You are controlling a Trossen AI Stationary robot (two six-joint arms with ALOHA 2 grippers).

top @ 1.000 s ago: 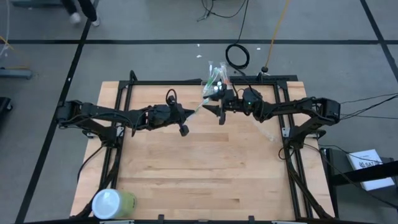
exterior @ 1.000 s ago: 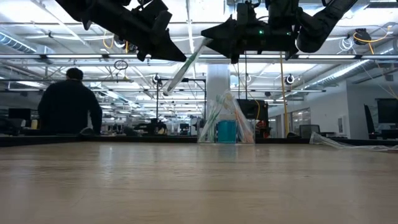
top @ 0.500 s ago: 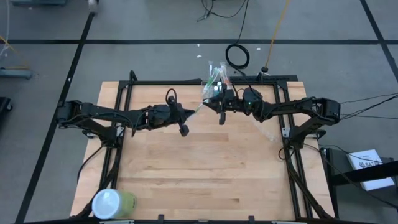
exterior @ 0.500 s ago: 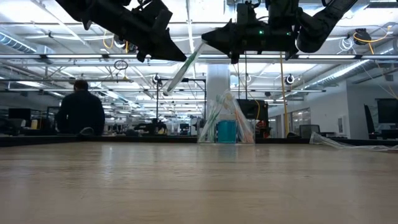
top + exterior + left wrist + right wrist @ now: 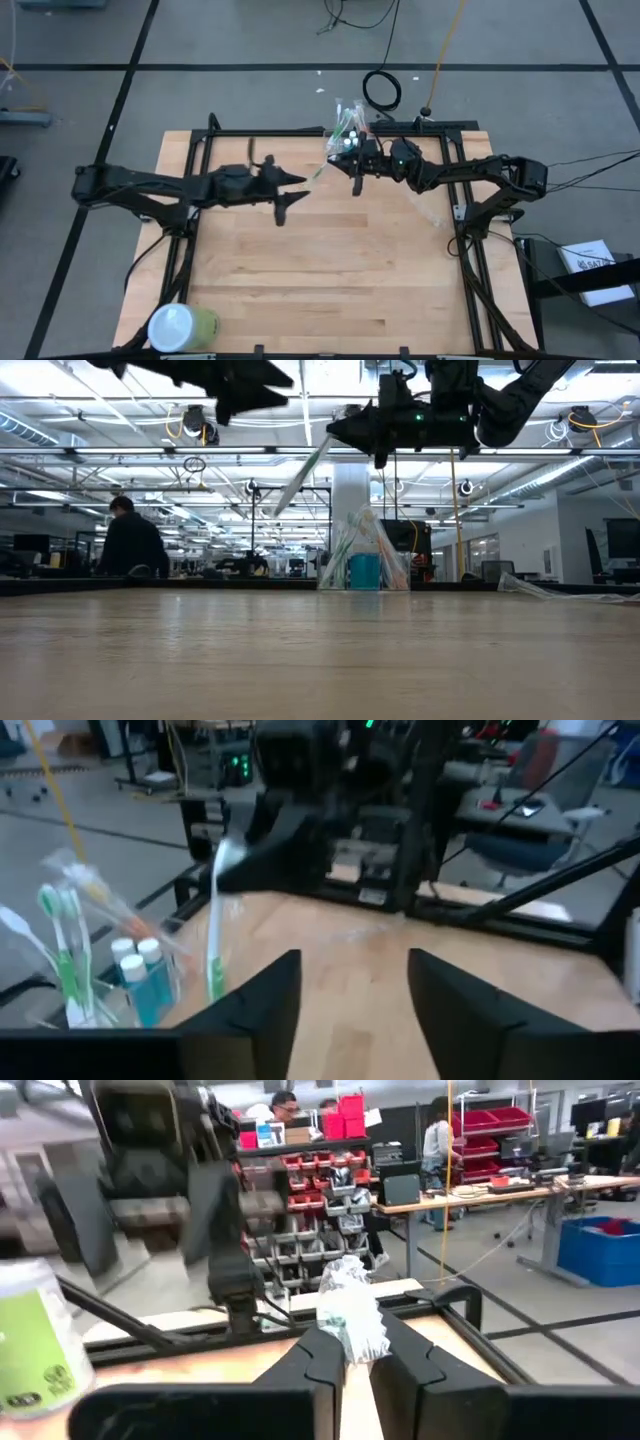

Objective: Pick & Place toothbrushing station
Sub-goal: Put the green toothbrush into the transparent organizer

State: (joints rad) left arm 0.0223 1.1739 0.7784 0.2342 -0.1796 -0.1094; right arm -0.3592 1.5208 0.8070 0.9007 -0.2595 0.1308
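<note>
toothbrush held in the air by right claw, left claw open beside it

right claw (image 5: pixel 356 187) is above the far part of the table (image 5: pixel 330 280), near its middle, and its two fingers are closed on a toothbrush (image 5: pixel 318 174). the brush is white with a green end. in the low view the toothbrush (image 5: pixel 301 473) hangs tilted under the right claw (image 5: pixel 377 457), high above the table (image 5: pixel 320 660) and touching nothing else. in the right wrist view the fingers (image 5: pixel 318 1364) press together on the crinkled clear plastic wrapping of the brush.

left claw (image 5: pixel 281 209) is also in the air, near the free end of the toothbrush but apart from it. its fingers are spread open and hold nothing; the left wrist view shows a wide gap between the two fingers (image 5: pixel 262 1005), with the toothbrush (image 5: pixel 215 920) hanging farther off.

the toothbrushing station (image 5: pixel 345 135) stands at the far edge of the table, just beside the right claw. it is a small clear holder. in the low view the toothbrushing station (image 5: pixel 362 555) stands upright on the table with more brushes and a blue item inside it.

a green cylinder with white lid (image 5: pixel 182 326) stands at the near left corner of the table, well apart from both arms. a person (image 5: pixel 130 540) in dark clothes is in the room behind the table.
</note>
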